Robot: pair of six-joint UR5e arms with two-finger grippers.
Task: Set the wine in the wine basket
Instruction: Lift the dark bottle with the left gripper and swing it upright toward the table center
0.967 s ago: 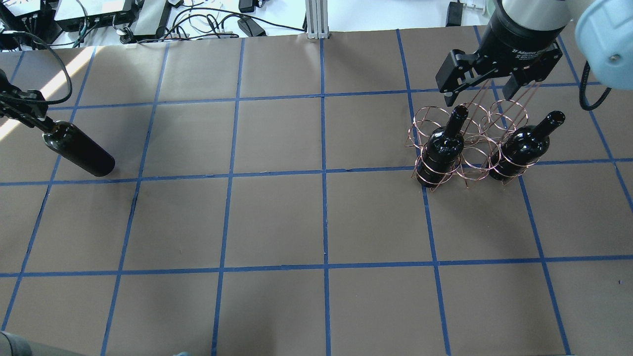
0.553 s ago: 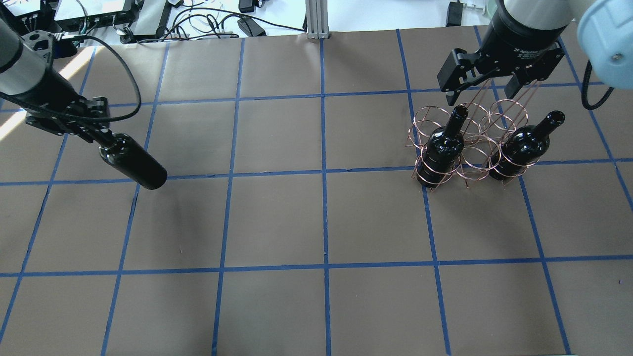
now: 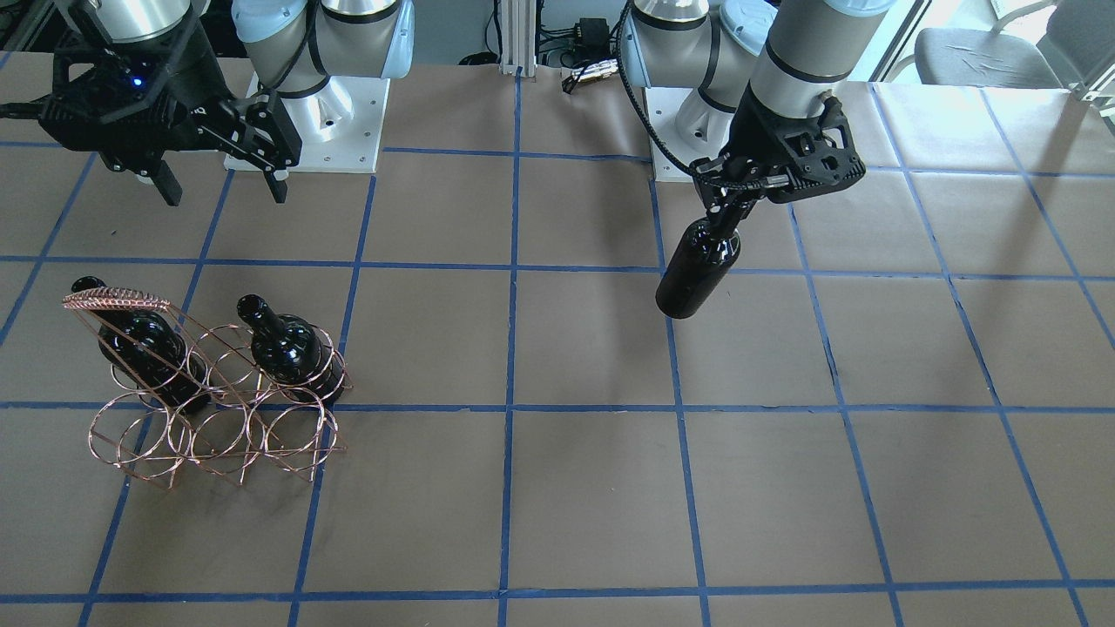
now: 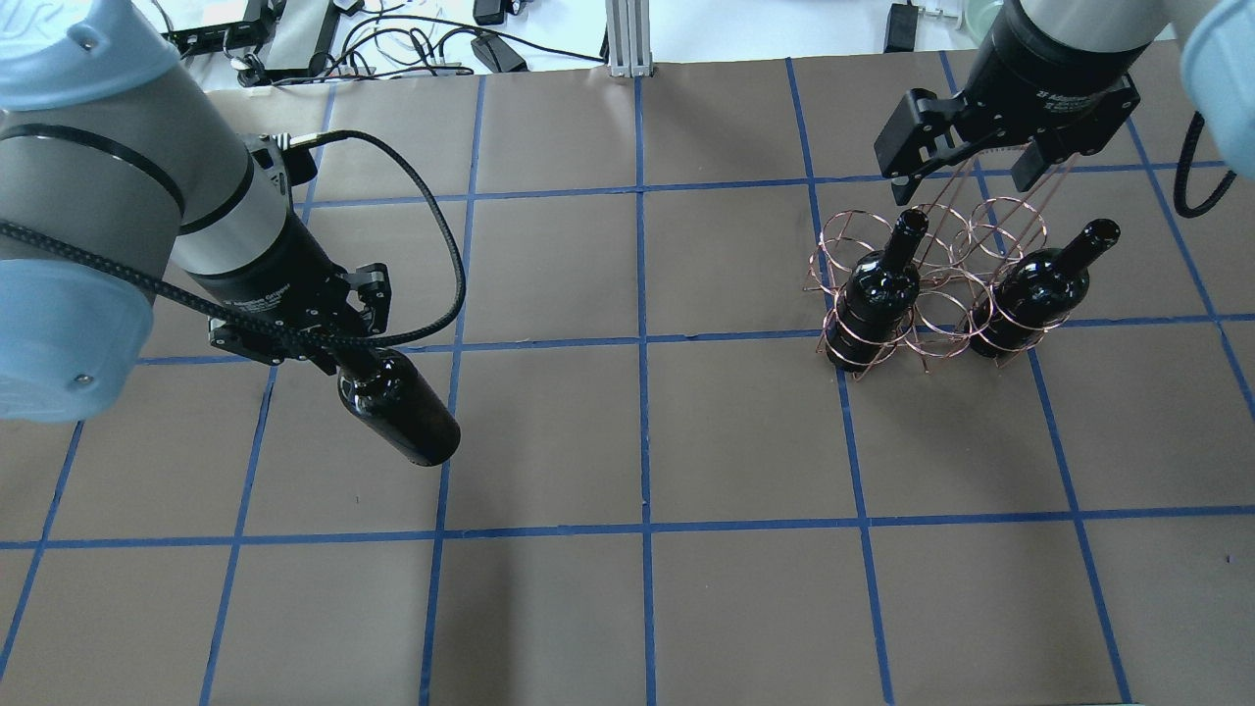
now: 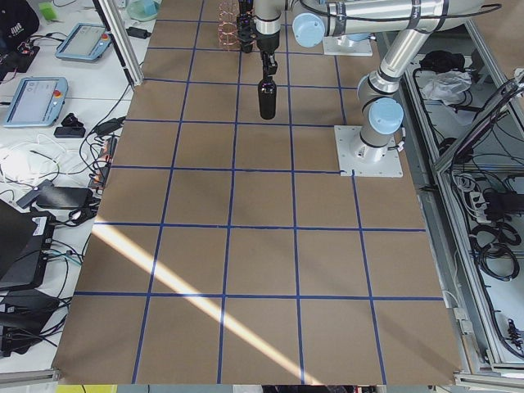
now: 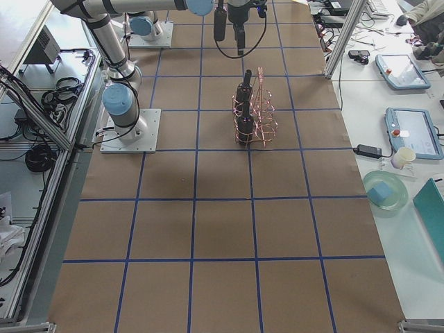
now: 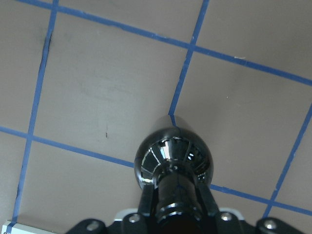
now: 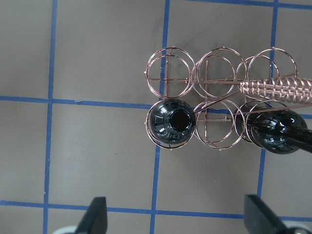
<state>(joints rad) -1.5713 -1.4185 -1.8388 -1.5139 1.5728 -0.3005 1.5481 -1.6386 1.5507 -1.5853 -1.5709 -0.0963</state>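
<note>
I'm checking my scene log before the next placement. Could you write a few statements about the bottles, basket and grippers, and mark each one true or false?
1. The left gripper holds a wine bottle by its neck. True.
2. The wine basket holds three bottles. False: it holds two seated bottles, one and another.
3. The right gripper is shut on the basket's handle. False: it is open, above the basket.
4. The ring between the seated bottles is empty. True.
</note>
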